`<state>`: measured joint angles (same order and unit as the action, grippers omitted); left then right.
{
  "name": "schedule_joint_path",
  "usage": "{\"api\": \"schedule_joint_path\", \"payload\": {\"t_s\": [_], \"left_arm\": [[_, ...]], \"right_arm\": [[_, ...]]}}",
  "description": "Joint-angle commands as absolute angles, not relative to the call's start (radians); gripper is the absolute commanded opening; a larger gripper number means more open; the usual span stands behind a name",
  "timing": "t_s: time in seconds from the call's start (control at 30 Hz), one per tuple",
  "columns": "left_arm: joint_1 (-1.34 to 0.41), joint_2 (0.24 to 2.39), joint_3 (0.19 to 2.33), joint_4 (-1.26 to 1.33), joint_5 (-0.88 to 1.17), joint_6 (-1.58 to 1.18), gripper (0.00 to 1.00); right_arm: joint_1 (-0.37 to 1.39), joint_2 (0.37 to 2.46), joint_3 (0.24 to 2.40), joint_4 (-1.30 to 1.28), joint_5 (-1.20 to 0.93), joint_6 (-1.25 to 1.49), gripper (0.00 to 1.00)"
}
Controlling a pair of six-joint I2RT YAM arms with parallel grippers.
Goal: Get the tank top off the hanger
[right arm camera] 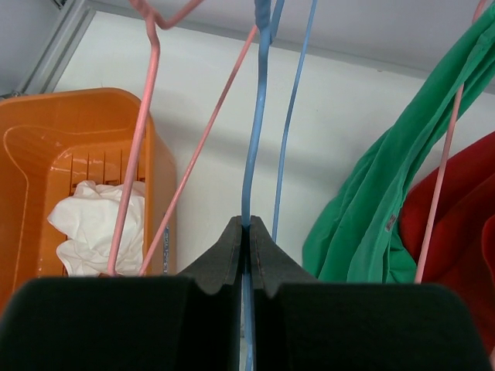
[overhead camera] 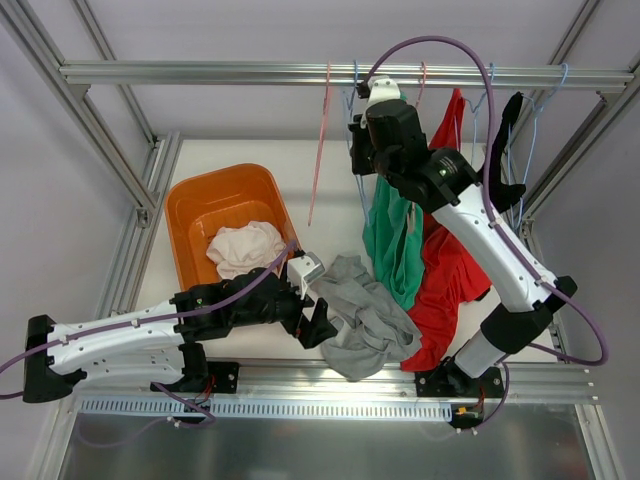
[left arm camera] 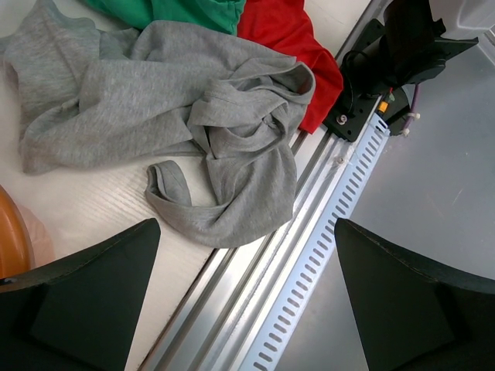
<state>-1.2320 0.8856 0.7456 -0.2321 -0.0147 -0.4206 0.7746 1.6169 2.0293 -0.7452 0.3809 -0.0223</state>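
Tank top: grey, crumpled on tabletop at its near edge, judged off the hanger | left pincer: spread wide, held directly above it, nearer arm | right pincer: clamped on blue hanger, well apart.

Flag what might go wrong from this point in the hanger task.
1. The right pincer is shut on the thin blue hanger wire. It may slip, or a pull may tangle the pink hanger close beside it.
2. The gray tank top lies at the table's near edge, partly over the rail, while the left pincer hangs open above it, holding nothing. The top could slide off.
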Motion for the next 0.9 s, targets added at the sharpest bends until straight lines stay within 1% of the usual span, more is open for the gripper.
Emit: {"api": "schedule_joint_path", "payload": {"t_s": [0.0,0.03,0.07,0.1,0.23,0.27,0.33,0.37,0.43,0.47,0.53,0.57,0.6,0.67,0.7,0.87], "left_arm": [[-1.244,0.890,0.773,-0.225,-0.049,-0.436,0.99],[-1.244,0.893,0.776,-0.224,-0.049,-0.434,0.99],[-1.244,0.894,0.778,-0.224,-0.052,-0.434,0.99],[-1.244,0.896,0.779,-0.224,-0.061,-0.434,0.99],[-1.246,0.929,0.788,-0.224,-0.081,-0.436,0.99],[-1.246,0.937,0.790,-0.224,-0.087,-0.439,0.99],[-1.250,0.960,0.795,-0.221,-0.110,-0.440,0.99],[-1.253,0.969,0.798,-0.219,-0.121,-0.440,0.99],[-1.256,1.003,0.802,-0.218,-0.149,-0.434,0.99],[-1.256,1.020,0.807,-0.216,-0.156,-0.431,0.99],[-1.258,1.076,0.822,-0.210,-0.170,-0.420,0.99],[-1.259,1.101,0.828,-0.203,-0.184,-0.419,0.99],[-1.261,1.126,0.845,-0.196,-0.187,-0.416,0.99],[-1.264,1.212,0.876,-0.189,-0.201,-0.397,0.99],[-1.267,1.242,0.887,-0.178,-0.206,-0.391,0.99],[-1.270,1.455,0.989,-0.152,-0.239,-0.367,0.99]], "right_arm": [[0.778,1.598,2.017,-0.715,0.413,-0.003,0.00],[0.778,1.595,2.016,-0.713,0.410,-0.003,0.01],[0.778,1.592,2.017,-0.713,0.407,-0.003,0.06],[0.778,1.588,2.016,-0.715,0.397,-0.003,0.22],[0.778,1.534,2.002,-0.710,0.376,0.021,0.41],[0.781,1.520,1.994,-0.710,0.365,0.020,0.58],[0.781,1.485,1.974,-0.710,0.353,0.020,0.63],[0.784,1.442,1.945,-0.710,0.347,0.018,0.70],[0.784,1.387,1.908,-0.710,0.322,0.014,0.72],[0.784,1.327,1.864,-0.712,0.310,0.009,0.84],[0.784,1.260,1.809,-0.710,0.281,0.008,0.99],[0.782,1.221,1.746,-0.712,0.275,0.009,0.99],[0.782,1.144,1.715,-0.712,0.278,-0.020,1.00],[0.782,1.062,1.654,-0.710,0.272,-0.023,1.00],[0.782,0.984,1.599,-0.710,0.264,-0.026,1.00],[0.782,0.810,1.487,-0.732,0.183,-0.028,0.99]]}}
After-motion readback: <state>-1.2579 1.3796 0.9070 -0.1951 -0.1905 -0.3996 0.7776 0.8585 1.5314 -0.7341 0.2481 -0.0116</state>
